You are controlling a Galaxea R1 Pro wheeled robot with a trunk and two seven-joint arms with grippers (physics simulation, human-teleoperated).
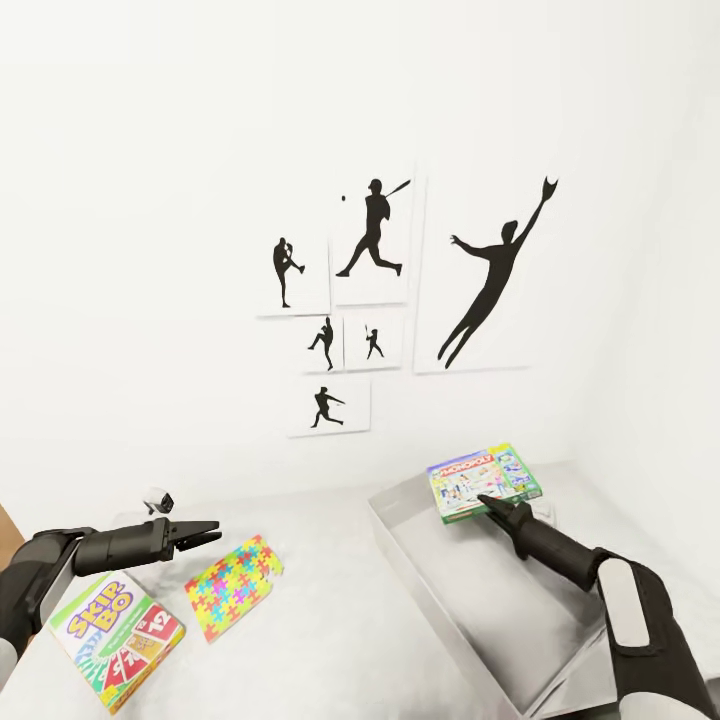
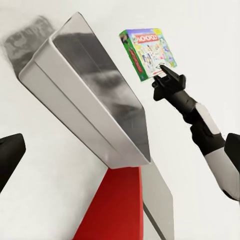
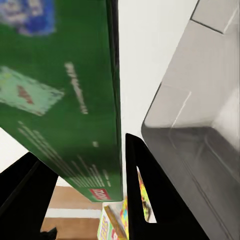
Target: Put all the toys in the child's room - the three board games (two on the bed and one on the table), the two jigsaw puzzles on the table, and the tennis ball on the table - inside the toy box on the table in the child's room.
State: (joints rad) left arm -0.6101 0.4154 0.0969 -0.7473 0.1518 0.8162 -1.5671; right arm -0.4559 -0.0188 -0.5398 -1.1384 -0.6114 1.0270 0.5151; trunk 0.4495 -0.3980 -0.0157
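Your right end effector [image 1: 487,500] is clamped on the Monopoly box [image 1: 484,482], held above the toy box [image 1: 470,590]. Lower it, then release. Left end effector [image 1: 205,535] is wide open, empty.

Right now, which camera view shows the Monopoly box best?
The left wrist view: the Monopoly box shows its whole printed lid, held by the right claw over the grey toy box. The head view also shows its lid, smaller and tilted. The right wrist view shows a blurred green face between the fingers.

Smooth grey metal-look toy box [image 1: 470,600]
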